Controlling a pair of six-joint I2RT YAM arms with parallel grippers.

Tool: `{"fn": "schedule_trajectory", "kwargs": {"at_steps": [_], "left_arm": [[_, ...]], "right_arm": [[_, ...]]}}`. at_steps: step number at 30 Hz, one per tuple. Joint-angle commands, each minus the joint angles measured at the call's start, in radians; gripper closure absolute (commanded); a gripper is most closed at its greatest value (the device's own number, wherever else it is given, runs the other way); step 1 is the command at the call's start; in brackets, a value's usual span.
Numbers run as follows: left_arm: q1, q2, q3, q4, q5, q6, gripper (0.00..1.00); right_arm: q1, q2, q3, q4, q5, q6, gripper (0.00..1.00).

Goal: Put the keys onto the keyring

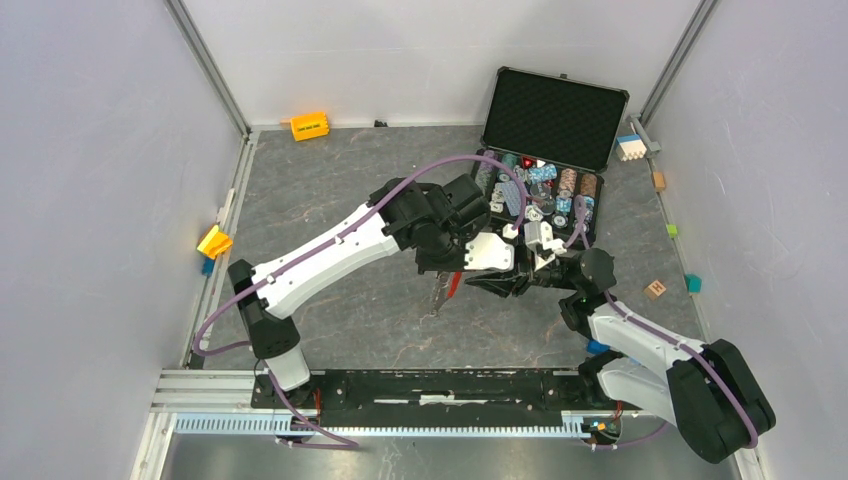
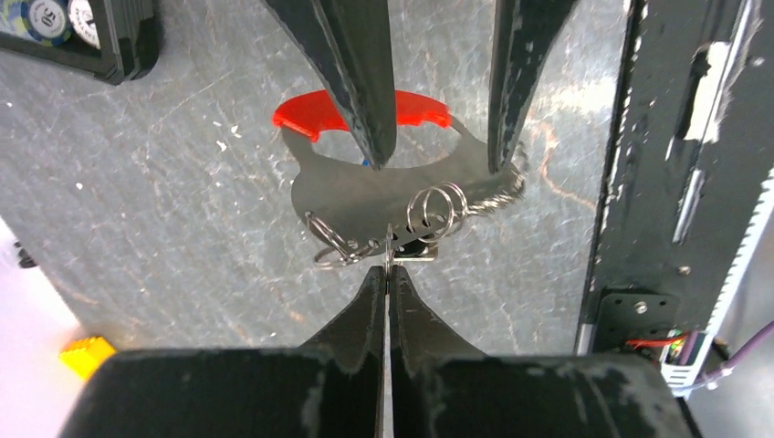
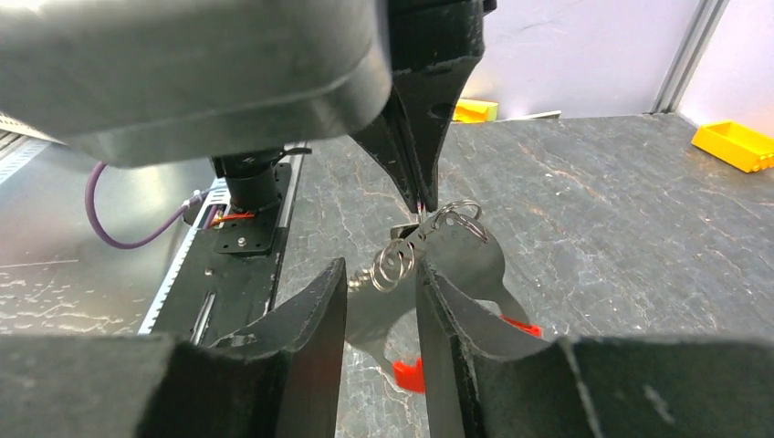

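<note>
Left wrist shows keyring (image 2: 365,193): silver plate, red end.

The white-and-black left arm (image 1: 330,250) stretches forward and inward, wrist bent downward. Its black two-finger left tool (image 2: 388,274) is pinched tight on the thin silver metal keyring (image 2: 429,210). The right arm (image 1: 640,340) folds inward, and its right tool (image 3: 383,274) faces the left one, fingers parted, tips close.

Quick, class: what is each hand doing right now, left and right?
Left hand: closed, pinching the keyring at its wire rings.
Right hand: open, fingers apart near the keyring's flat metal plate.
</note>
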Motion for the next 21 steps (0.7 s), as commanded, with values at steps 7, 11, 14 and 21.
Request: {"fn": "schedule_trajectory", "kwargs": {"at_steps": [7, 11, 14, 21], "left_arm": [[-0.048, -0.002, 0.007, -0.078, -0.312, 0.115, 0.98], [-0.084, -0.001, -0.031, -0.081, -0.393, 0.121, 0.98], [-0.108, 0.003, -0.06, -0.08, -0.489, 0.125, 0.98], [-0.121, 0.015, -0.042, -0.11, -0.506, 0.124, 0.98]], "right_arm": [[-0.015, -0.011, -0.02, 0.086, 0.048, 0.017, 0.61], [-0.016, -0.01, -0.02, 0.084, 0.048, 0.014, 0.61], [-0.02, -0.016, -0.02, 0.072, 0.05, 0.006, 0.61], [-0.026, -0.023, -0.022, 0.063, 0.047, 0.001, 0.61]]}}
